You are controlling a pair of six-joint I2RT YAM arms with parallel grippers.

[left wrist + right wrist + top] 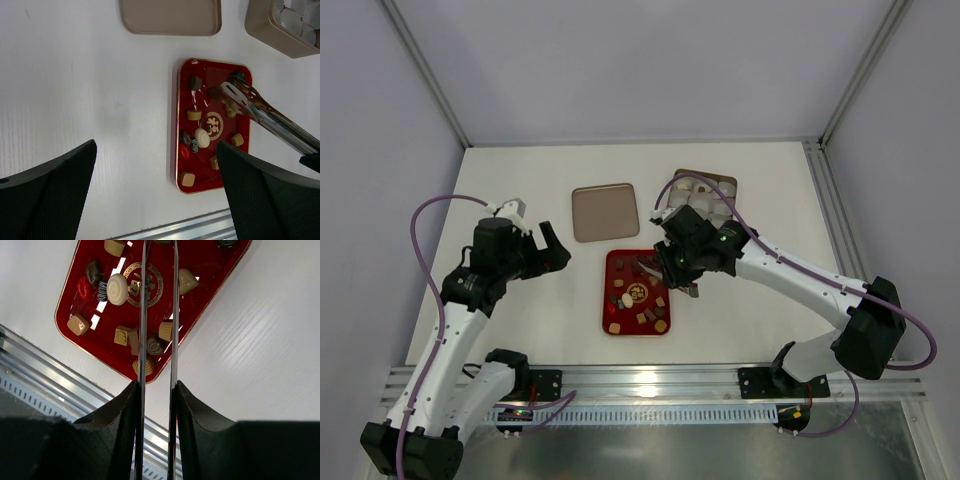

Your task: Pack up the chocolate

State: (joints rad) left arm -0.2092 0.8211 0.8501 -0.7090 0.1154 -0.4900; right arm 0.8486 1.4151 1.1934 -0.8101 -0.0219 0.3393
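Item: chocolate (202,136), assorted dark, tan and whitish pieces, loose in red tray (200,167) at table (530,180) centre. Right gripper (157,390): fingers clamped on handles of metal tongs (260,115), tips over the tray's 1 o'clock corner. Left gripper (156,145): fingers wide apart, holding nothing, at the tray's 9 o'clock. Tan lid (605,212) at 11 o'clock; tan box (720,182) at 1 o'clock.

That red tray (212,70) is super glossy, almost mirror-like, with a gold rim. The tongs (250,105) are shiny polished metal. The bench (90,90) is matt white with a fine ribbed grain. The pads (50,195) on the left pincer (157,150) are matt black with a fine mesh texture. The cups (295,20) are crinkled white paper.
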